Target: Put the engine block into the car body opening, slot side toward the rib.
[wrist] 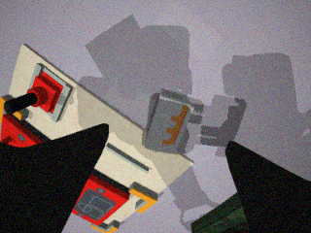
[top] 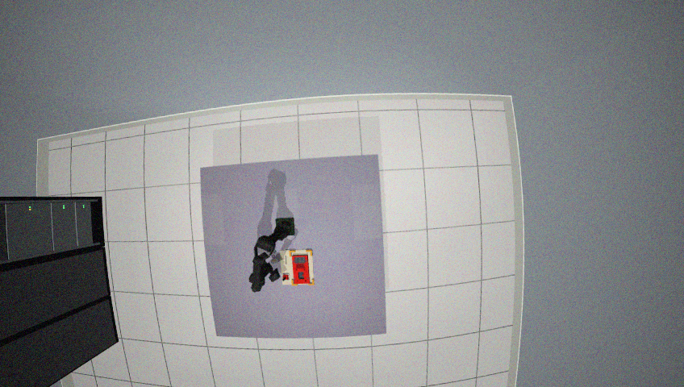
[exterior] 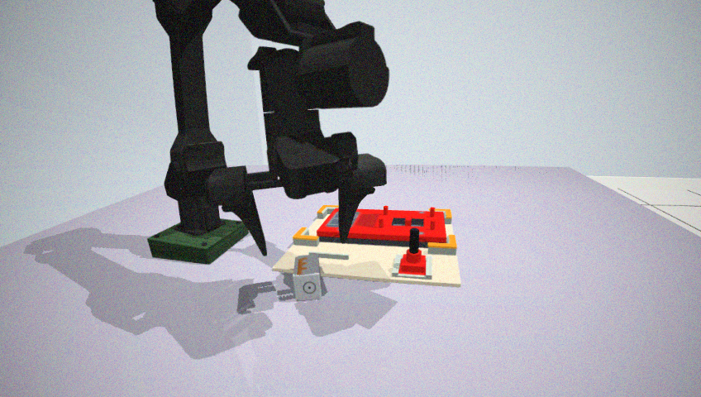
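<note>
The engine block (exterior: 307, 280) (wrist: 167, 123) (top: 277, 258) is a small grey cube with an orange comb mark on top and a circle on one face. It lies tilted against the front left corner of the cream board (exterior: 364, 268) (wrist: 123, 149). The red car body (exterior: 388, 226) (top: 301, 268) (wrist: 97, 202) sits on the board between orange corner stops, with a dark opening (exterior: 335, 218) at its left end. My gripper (exterior: 301, 240) (wrist: 170, 139) (top: 274, 264) is open and empty. It hangs just above the block with its fingers wide to either side, touching nothing that I can see.
A red stand with a black peg (exterior: 413, 253) (wrist: 41, 93) sits on the board's front right. The arm's green base (exterior: 197, 243) (wrist: 217, 223) is to the left on the purple mat (exterior: 492, 319) (top: 335, 297). A black cabinet (top: 47, 287) stands far left.
</note>
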### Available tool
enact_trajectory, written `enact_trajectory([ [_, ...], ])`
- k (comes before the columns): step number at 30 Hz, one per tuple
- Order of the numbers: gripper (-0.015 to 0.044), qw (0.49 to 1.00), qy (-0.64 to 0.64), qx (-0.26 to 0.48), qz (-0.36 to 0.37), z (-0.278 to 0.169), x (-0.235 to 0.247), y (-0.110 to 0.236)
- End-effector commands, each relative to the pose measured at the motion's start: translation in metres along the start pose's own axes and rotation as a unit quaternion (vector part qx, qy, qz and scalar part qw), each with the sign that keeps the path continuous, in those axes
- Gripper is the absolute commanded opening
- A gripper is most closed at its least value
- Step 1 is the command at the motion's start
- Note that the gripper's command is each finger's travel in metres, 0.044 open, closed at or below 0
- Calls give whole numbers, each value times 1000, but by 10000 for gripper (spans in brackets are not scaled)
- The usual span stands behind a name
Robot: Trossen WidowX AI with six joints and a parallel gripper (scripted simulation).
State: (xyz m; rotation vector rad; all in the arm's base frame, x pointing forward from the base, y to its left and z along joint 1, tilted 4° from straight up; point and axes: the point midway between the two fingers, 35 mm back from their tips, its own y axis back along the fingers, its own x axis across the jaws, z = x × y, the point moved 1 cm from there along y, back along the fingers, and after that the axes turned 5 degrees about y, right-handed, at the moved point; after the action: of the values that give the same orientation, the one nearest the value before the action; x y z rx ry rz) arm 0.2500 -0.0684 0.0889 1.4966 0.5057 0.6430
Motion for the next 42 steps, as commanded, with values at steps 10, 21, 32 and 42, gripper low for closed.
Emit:
enact_trajectory([
  [10,440,977,212,1,1,0,0,3],
  [21,440,919,394,2,1,0,0,5],
  [32,440,828,561,2,2,0,0,7],
  [42,440,760,650,2,2,0,0,9],
])
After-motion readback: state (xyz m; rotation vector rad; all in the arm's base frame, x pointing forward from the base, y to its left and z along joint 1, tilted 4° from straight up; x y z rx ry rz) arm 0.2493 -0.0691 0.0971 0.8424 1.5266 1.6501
